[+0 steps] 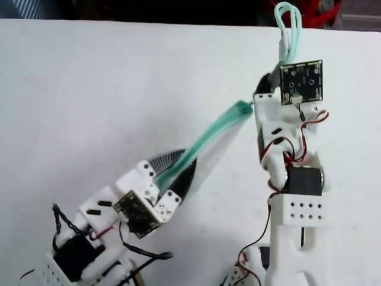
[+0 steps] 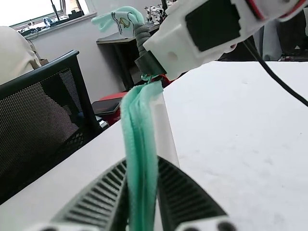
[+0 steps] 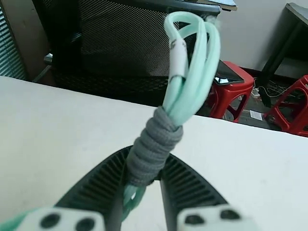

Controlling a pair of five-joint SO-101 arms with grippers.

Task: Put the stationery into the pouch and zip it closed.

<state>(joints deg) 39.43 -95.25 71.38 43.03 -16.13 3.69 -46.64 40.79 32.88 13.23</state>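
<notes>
The pouch point(image 1: 208, 140) is a pale, see-through sleeve with a teal zipper edge, held up off the white table point(image 1: 89, 107) between the two arms. My left gripper point(image 1: 172, 173) at the lower left is shut on its near end; the teal edge point(image 2: 139, 144) runs out from between the black fingers point(image 2: 96, 202). At the far end, my right gripper point(image 1: 277, 77) is shut on the pouch's teal cord loop point(image 1: 290, 24), gripping its grey wrapped part point(image 3: 154, 144). The loop point(image 3: 192, 57) sticks up past the fingertips. What is inside the pouch is hidden.
The table's far edge runs just behind the right gripper. Beyond it stand a black mesh chair point(image 3: 125, 43) and red stools point(image 3: 231, 91). The right arm's white body point(image 2: 202, 29) hangs close over the pouch's far end. Open tabletop lies to the left.
</notes>
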